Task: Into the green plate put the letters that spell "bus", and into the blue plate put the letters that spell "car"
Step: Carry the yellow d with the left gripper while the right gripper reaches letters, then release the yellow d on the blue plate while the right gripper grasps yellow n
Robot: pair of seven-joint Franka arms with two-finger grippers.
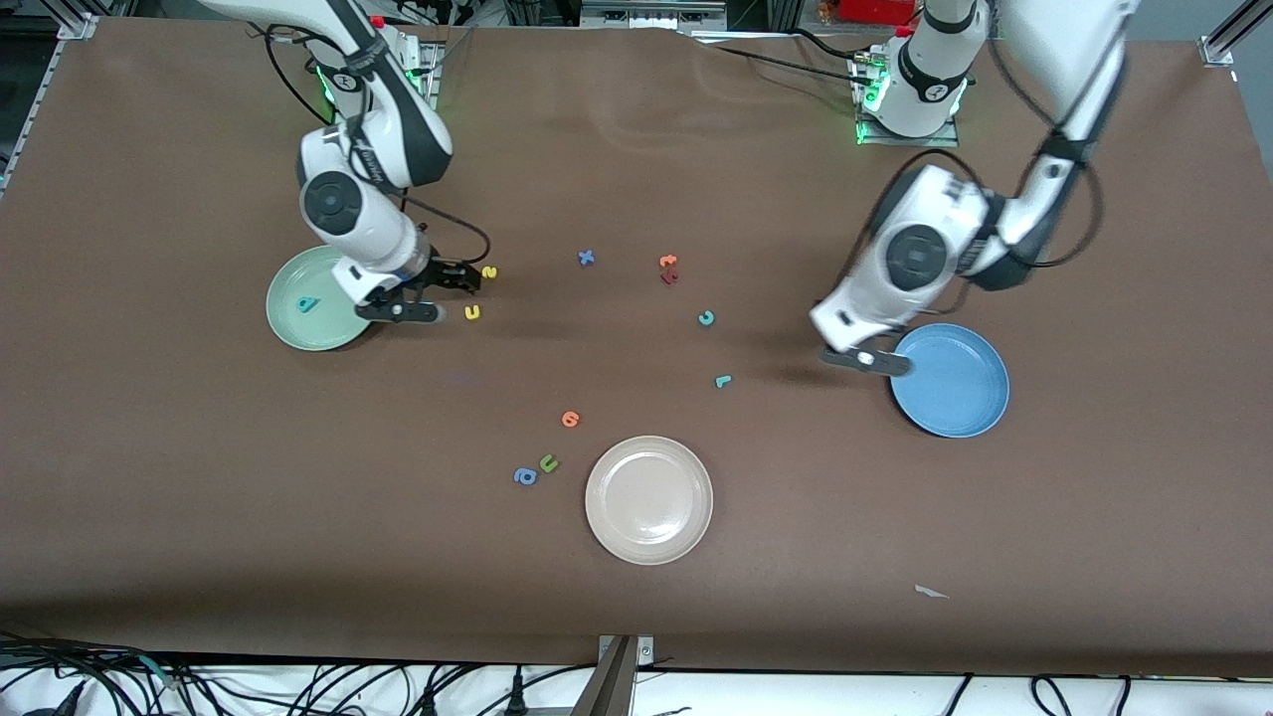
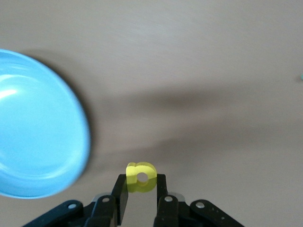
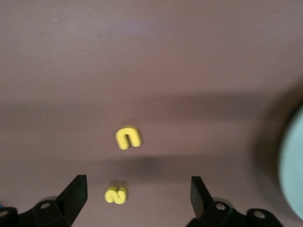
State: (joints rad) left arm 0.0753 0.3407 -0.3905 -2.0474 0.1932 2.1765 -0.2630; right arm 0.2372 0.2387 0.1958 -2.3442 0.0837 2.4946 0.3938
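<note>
You have the teal b (image 1: 307, 304) on the green plate (image 1: 288, 333). Your left gripper (image 2: 142, 191) pinches the yellow a (image 2: 140, 177) beside the empty blue plate (image 1: 965, 398); your right gripper (image 3: 137, 194) gapes empty over yellow u (image 3: 128, 137) and s (image 3: 116, 195).

I am reading only foam letters on the brown table (image 1: 199, 517); no printed label or brand is showing legibly. A teal "b" (image 1: 307, 304) is lying in the green plate (image 1: 288, 323). A yellow "s" (image 1: 488, 271) and yellow "u" (image 1: 472, 312) are lying just beside that plate. A blue "x" (image 1: 587, 259), teal "c" (image 1: 706, 318), teal "r" (image 1: 723, 381), green "u" (image 1: 548, 463) and blue "a" (image 1: 525, 476) are lying loose. A yellow "a" (image 2: 140, 176) is sitting between the left gripper (image 2: 141, 196)'s fingers.
</note>
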